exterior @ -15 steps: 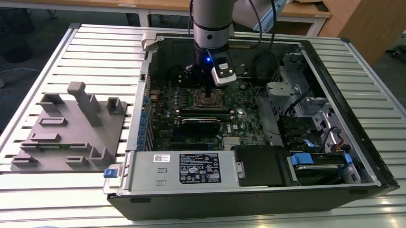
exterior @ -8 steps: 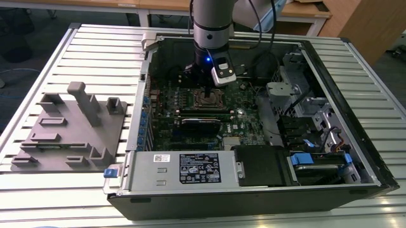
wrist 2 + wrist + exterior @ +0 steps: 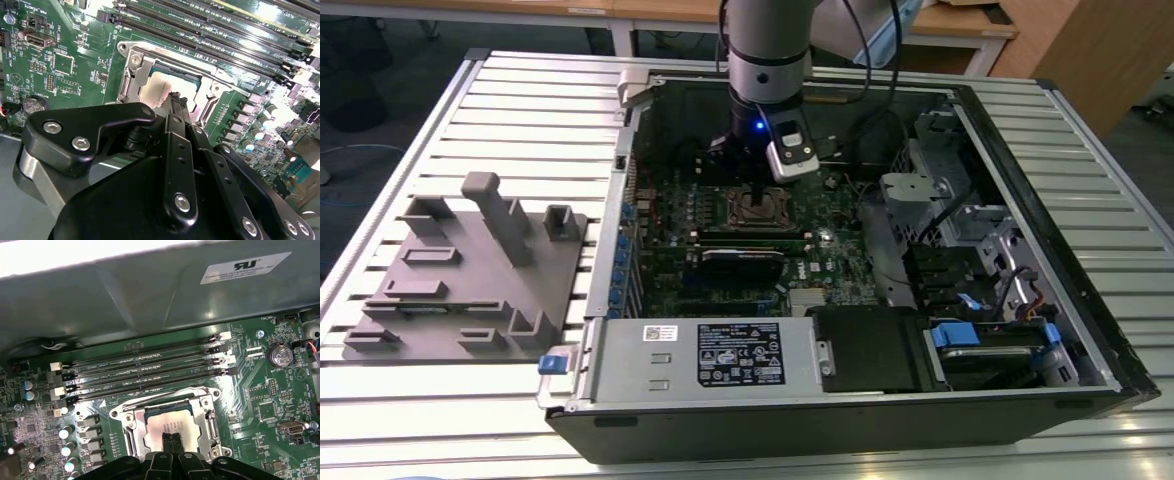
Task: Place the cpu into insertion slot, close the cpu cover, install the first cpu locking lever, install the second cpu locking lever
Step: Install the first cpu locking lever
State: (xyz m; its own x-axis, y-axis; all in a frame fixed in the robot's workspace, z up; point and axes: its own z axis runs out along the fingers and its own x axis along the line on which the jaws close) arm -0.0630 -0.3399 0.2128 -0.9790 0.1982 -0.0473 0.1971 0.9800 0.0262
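The cpu [image 3: 159, 431] is a pale grey square seated in the insertion slot [image 3: 761, 212] on the green motherboard. The slot's contact field is hidden beneath it. The cpu cover [image 3: 207, 421], a metal frame with a square window, lies flat around the chip. It appears again in the second wrist view as the cover [image 3: 136, 70] framing the cpu [image 3: 156, 87]. A thin wire lever [image 3: 165, 392] runs along the cover's edge by the memory slots. My gripper [image 3: 171, 439] is shut with nothing in it, its tips [image 3: 175, 97] right over the chip's top. I cannot tell whether they touch it.
Long memory slots [image 3: 145, 370] lie just beyond the socket, under the grey case wall [image 3: 150, 290]. A black expansion card [image 3: 744, 257] sits in front of the socket and a power supply [image 3: 707, 355] at the case front. A grey fixture [image 3: 467, 270] stands at the exterior view's left.
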